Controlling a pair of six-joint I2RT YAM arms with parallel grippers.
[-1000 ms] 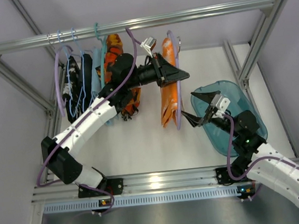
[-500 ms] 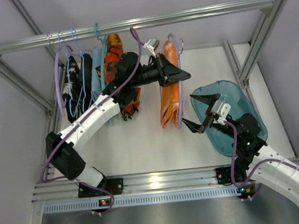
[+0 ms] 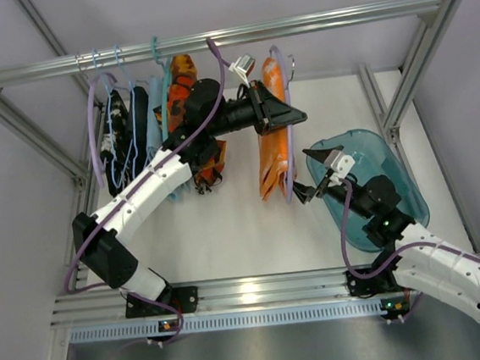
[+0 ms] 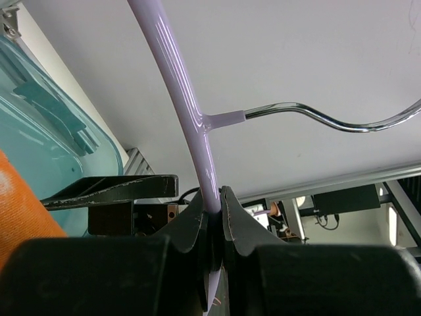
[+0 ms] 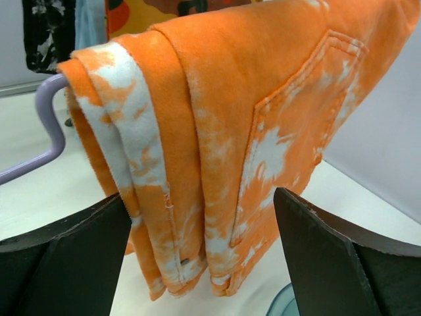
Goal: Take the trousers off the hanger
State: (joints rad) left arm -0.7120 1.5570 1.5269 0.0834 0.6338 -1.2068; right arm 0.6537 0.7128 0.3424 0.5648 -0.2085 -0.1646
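My left gripper (image 4: 214,201) is clamped on the thin pale lilac plastic hanger (image 4: 176,66). It carries the small bright orange fabric trousers (image 3: 270,156) at 1 o'clock. My right gripper (image 3: 312,174) gapes wide at their 3 o'clock.

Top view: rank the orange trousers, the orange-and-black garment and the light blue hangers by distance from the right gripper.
1. trousers, just left of the right gripper.
2. orange-and-black garment, farther left on the rail.
3. light blue hangers, far left.
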